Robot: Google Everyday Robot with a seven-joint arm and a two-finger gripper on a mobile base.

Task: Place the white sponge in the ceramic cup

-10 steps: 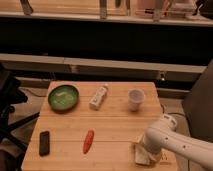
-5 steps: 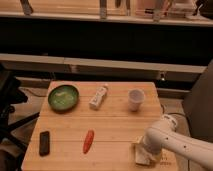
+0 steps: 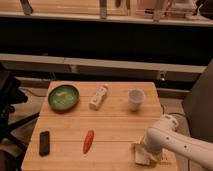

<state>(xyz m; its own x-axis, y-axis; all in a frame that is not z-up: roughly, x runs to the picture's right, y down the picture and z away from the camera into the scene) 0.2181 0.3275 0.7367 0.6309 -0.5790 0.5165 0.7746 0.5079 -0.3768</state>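
Observation:
The white sponge (image 3: 141,156) lies flat near the table's front right corner, partly covered by my gripper (image 3: 149,151), which is down on it at the end of my white arm (image 3: 175,142). The ceramic cup (image 3: 136,98) stands upright at the table's back right, well behind the gripper and apart from it.
A green bowl (image 3: 63,96) sits at the back left. A white capped tube (image 3: 98,97) lies between bowl and cup. An orange carrot (image 3: 88,141) lies front centre and a black block (image 3: 44,143) front left. The wooden table (image 3: 115,125) ends close to the sponge's right and front.

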